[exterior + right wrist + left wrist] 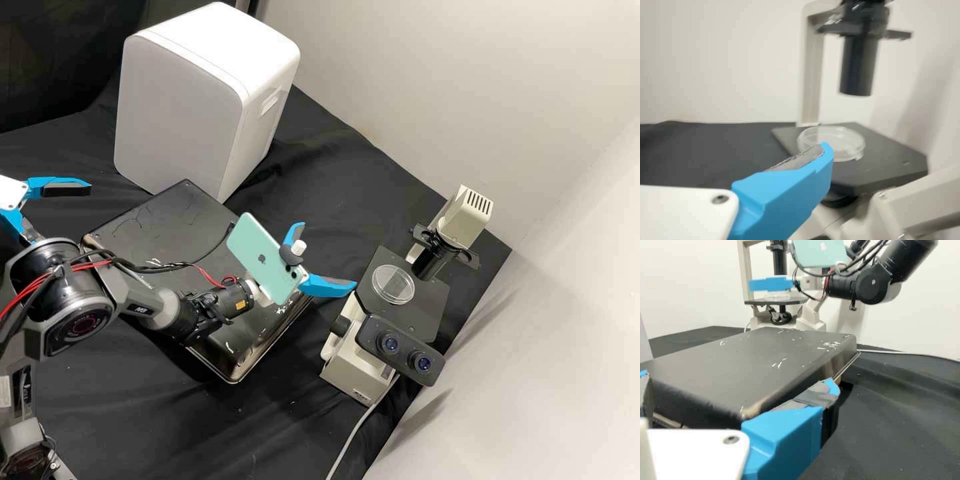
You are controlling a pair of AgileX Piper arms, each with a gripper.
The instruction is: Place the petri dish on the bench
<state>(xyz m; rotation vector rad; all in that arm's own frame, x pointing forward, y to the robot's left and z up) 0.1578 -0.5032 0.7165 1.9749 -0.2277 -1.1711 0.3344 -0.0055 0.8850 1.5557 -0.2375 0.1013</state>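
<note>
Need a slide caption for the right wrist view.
Right gripper, jaws open, near the petri dish on the microscope stage.

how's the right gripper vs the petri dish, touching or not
Apart. In the high view a clear gap separates the open right gripper from the petri dish.

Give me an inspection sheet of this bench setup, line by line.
Surface: black cloth-covered bench, creased.
Job's things: clear petri dish on the stage of the microscope, not yet on the bench.
Clutter: scratched dark tray mid-bench; white box behind it.
Grippers: right gripper open, beside the stage, apart from the dish; left gripper open, by the tray.
Cables: red and black wires along the right arm; grey cord from the microscope.
Surroundings: white walls.
</note>
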